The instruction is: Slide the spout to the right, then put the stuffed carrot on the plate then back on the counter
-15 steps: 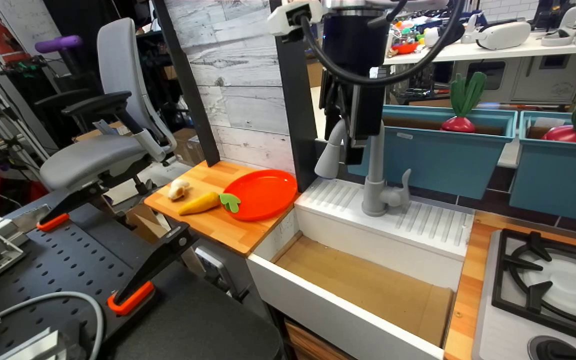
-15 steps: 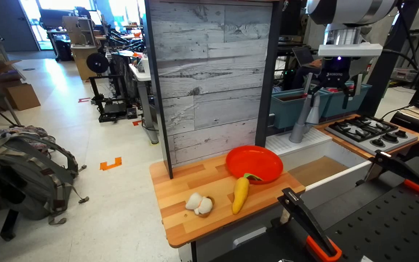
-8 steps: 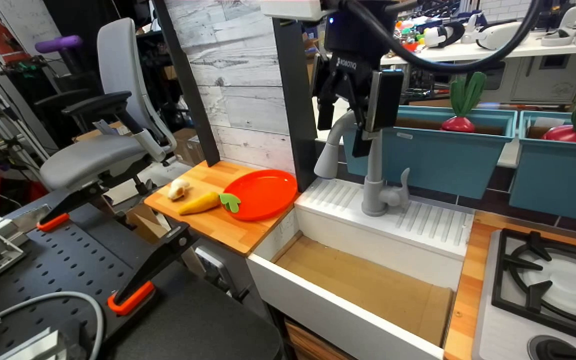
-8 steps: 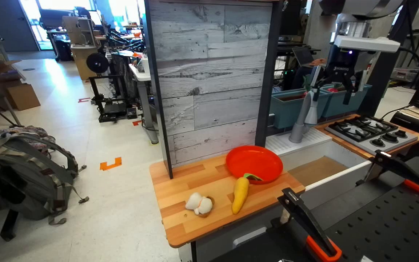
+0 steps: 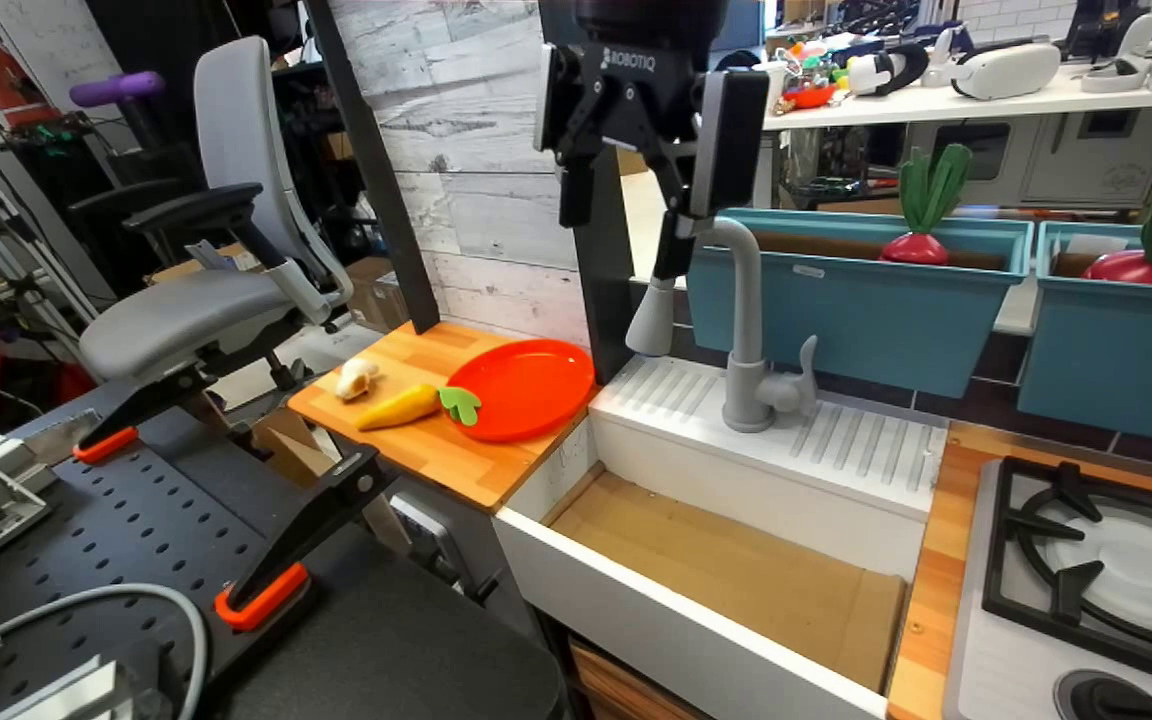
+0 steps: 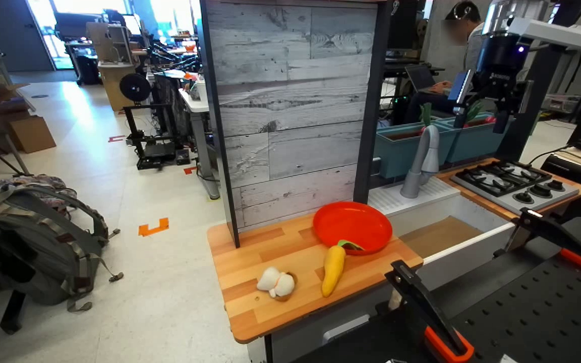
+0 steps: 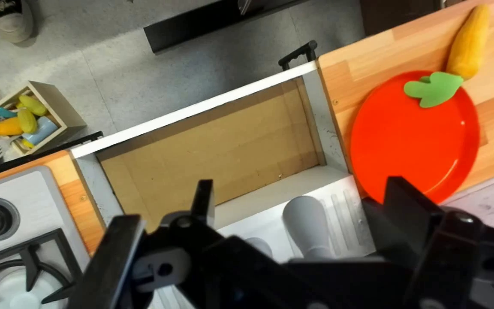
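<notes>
In an exterior view I find the pincer (image 5: 623,238) spread wide and holding nothing, near the top of the spout (image 5: 750,300). One fingertip (image 5: 674,256) covers part of the arch; whether they touch, I cannot say from this angle. The nozzle (image 5: 650,325) hangs on the side toward the plate (image 5: 526,395).

In an exterior view I record the stuffed carrot (image 6: 333,272) lying on the worktop (image 6: 290,317), its green end over the plate's rim; a small white item (image 6: 271,280) lies near it, apart.

In the wrist view I note both fingers (image 7: 204,201) well separated, the nozzle visible in the gap between them.
</notes>
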Available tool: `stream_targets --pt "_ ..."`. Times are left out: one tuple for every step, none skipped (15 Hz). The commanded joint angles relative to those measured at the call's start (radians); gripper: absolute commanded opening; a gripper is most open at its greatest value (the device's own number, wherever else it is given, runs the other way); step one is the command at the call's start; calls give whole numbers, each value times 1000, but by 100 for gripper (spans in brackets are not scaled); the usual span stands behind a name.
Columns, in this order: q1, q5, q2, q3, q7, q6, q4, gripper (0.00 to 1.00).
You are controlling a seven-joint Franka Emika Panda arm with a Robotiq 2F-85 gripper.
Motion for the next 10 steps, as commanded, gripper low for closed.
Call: stream_targets --pt "7 9 -91 45 -73 12 -113 100" --pt "15 11 -98 58 -82 4 -125 100" --pt "26 13 -106 71 -87 0 -141 100" --pt "35 13 -106 84 -93 -4 -148 100" --pt "46 11 -105 96 -96 -9 -158 100" --pt "63 5 -100 106 -87 -7 -168 100" --pt "81 -2 -88 115 -77 -4 -174 100" --pt "99 -2 -80 125 -65 6 -185 100" --pt "114 -2 -70 134 -60 9 -191 100" --pt "130 5 -60 146 -53 17 -199 100"
